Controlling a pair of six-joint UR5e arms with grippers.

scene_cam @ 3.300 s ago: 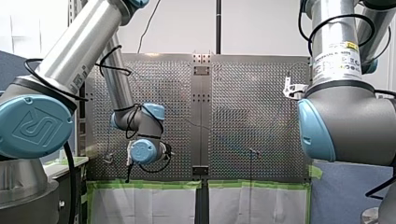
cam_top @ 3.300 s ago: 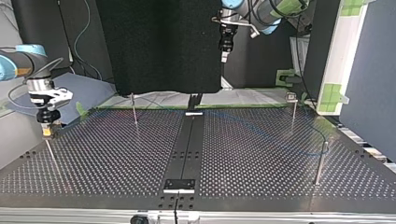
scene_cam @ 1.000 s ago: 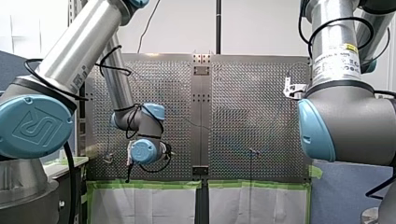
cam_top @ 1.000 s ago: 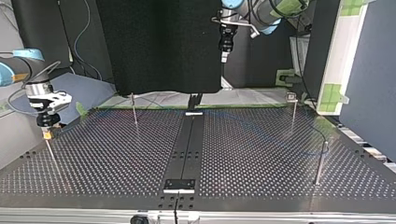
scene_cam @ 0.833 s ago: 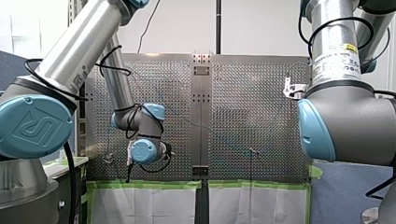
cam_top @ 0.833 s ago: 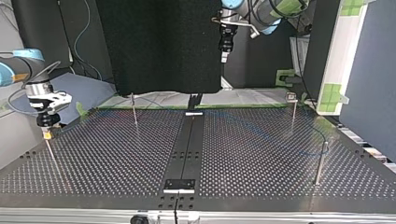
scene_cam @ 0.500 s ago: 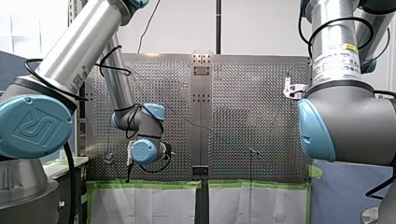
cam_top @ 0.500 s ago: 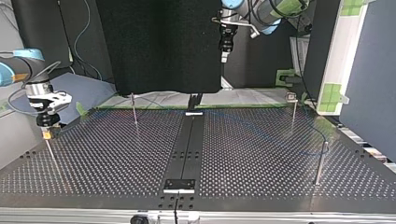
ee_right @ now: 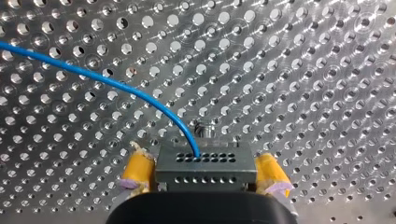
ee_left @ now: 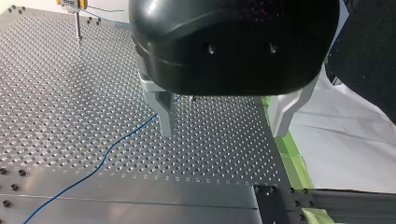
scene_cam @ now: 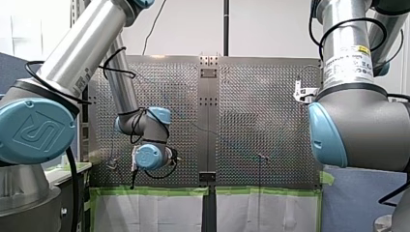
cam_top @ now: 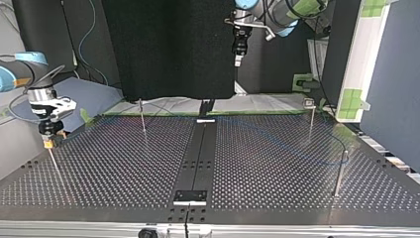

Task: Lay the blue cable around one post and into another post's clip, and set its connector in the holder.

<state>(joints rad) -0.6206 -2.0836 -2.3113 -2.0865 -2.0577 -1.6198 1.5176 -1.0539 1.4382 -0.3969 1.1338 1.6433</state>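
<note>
Right wrist view has my right pincer clamping the connector, blue cable arcing ahead; left wrist view shows my left pincer wide open.

The blue cable is thin. It curves loosely above the perforated table into the top face of the connector. The connector is a small grey metal block with rows of tiny holes, held level between the yellow pads of my right gripper.

In the top view four slim metal posts stand:
- the left post, at the left edge under the connector
- the upper-left post
- the upper-right post, with a small head on top
- the right post

The cable shows faintly across the frame's right half and bends back close by the right post toward the upper-right post. Whether it wraps that post cannot be told.
</note>
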